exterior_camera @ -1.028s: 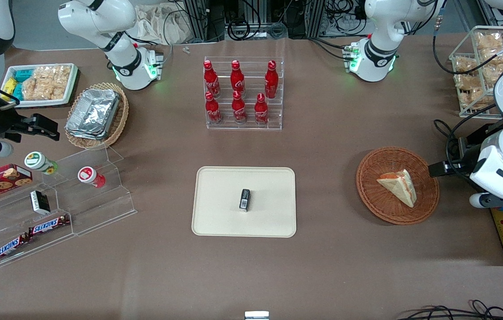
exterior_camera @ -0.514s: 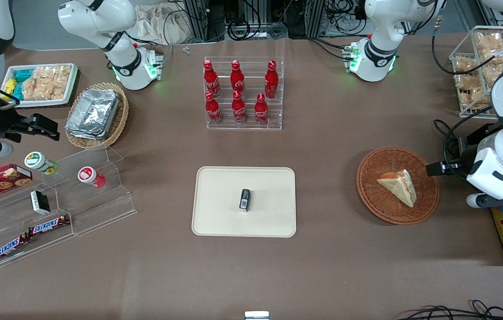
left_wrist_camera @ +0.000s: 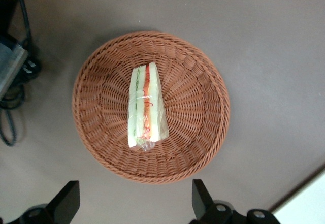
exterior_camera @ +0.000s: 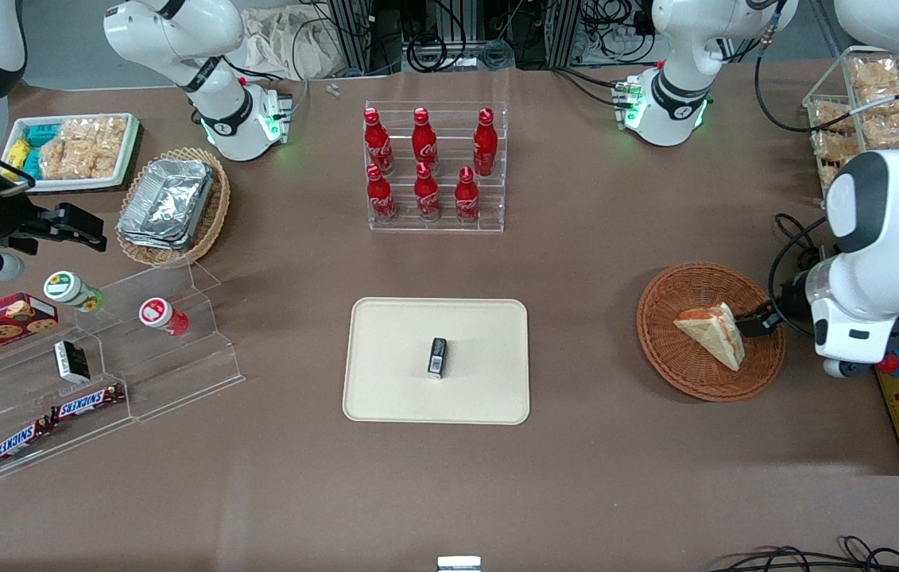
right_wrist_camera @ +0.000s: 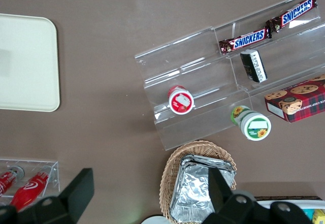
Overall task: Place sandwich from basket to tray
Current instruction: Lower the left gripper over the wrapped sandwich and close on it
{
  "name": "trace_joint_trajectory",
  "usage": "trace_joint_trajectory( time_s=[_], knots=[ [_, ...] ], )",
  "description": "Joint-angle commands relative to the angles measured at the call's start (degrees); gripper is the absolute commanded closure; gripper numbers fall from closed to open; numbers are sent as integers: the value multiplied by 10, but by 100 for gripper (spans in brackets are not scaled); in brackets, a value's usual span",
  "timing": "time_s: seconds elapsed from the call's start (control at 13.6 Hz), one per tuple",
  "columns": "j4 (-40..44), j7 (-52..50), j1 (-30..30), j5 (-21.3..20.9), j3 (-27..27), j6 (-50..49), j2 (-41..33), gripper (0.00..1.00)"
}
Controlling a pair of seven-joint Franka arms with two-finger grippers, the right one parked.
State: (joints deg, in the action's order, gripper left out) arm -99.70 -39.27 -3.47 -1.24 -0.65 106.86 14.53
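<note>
Brown cloth covers the table, where the cream tray already carries a small dark packet. Toward the working arm's end sits the round reddish-brown wicker basket, the wrapped wedge sandwich lying in it. Over the last second the left arm's tool has swung in over the basket's rim, its fingers spread apart and holding nothing. The grasp looks imminent; transfer remains.
</note>
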Motion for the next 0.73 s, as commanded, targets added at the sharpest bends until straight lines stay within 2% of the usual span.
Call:
trace_joint_trajectory(
  time_s=[0.0,0.22,0.66],
  knots=[
    [-104,-43,0,-9,1,93,-37,1],
    [-165,-47,2,-8,0,165,-34,1],
    [-221,-48,16,-6,0,258,-13,1]
  ],
)
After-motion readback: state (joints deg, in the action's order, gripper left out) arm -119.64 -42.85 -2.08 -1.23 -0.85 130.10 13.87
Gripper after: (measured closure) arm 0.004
